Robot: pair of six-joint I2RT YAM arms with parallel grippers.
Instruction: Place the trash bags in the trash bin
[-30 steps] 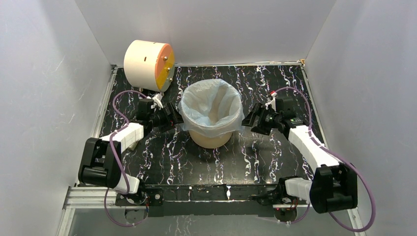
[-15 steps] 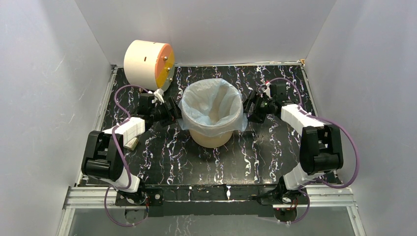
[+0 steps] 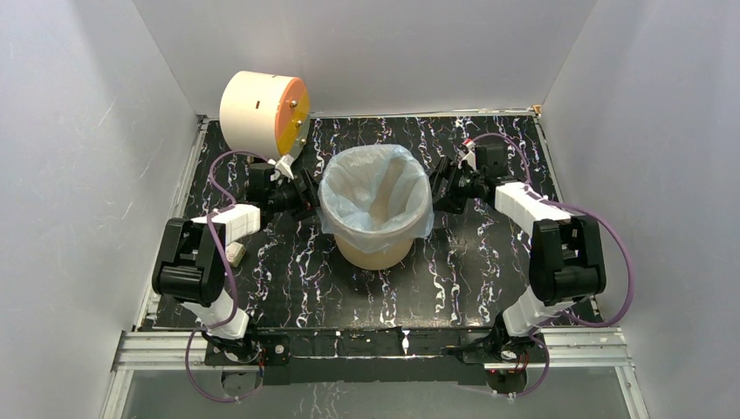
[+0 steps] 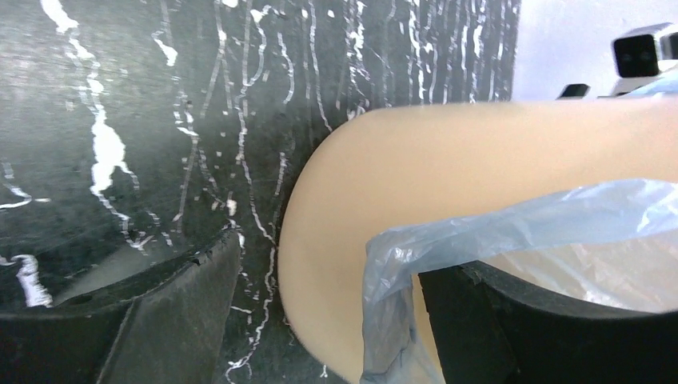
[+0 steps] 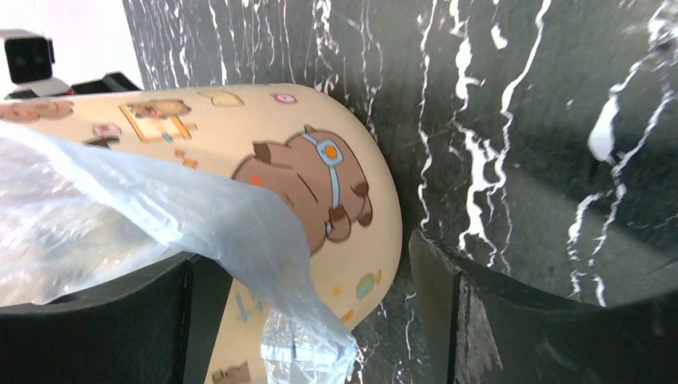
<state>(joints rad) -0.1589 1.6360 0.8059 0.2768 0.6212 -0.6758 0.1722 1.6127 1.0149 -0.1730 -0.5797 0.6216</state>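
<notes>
Bin — upright at the centre of the table, mouth up. Bag — seated inside the bin, its edge turned out over the rim and hanging partway down the outer wall on the near and side faces. The lower wall shows bare.

Left jaws: released, spread wide, just beside the bin's left side. In the left wrist view one finger lies under the hanging bag edge. The other finger is clear of it, over the table.

Right jaws: released, spread wide, just beside the bin's right side. In the right wrist view one finger sits under the bag edge, and the other is apart from it. The bin wall here carries a brown bear print.

Drum: on its side at the far left corner of the table, orange face toward the bin.
</notes>
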